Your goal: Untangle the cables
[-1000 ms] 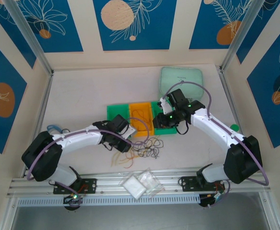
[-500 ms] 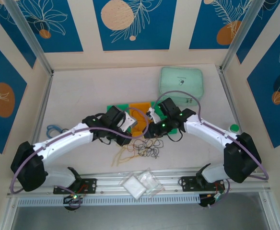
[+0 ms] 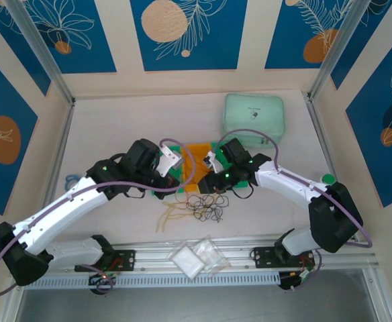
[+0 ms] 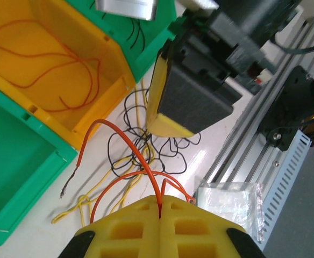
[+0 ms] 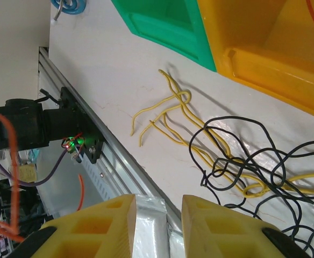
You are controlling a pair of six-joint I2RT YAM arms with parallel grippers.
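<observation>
Left gripper (image 4: 161, 203): pads were pressed together, pinching an orange cable (image 4: 126, 145) between them.
Orange cable: it arched out of the pads in loops above the tangle, and its bare-tipped end hung free near the corner of a green bin (image 4: 17, 177).
Yellow cables (image 5: 173, 115): they lay flat on the table (image 5: 108, 70) just beside the bins, knotted at one spot and running in among the black ones.
Orange bin (image 4: 108, 102): it stood beside the green bin, with one thin orange strand lying inside.
Black cables (image 5: 254, 156): tangled loops lay on the table in front of the orange bin, crossing the yellow ones.
Right gripper (image 5: 158, 215): fingers stood a narrow gap apart with nothing between them, hovering near the tangle.
</observation>
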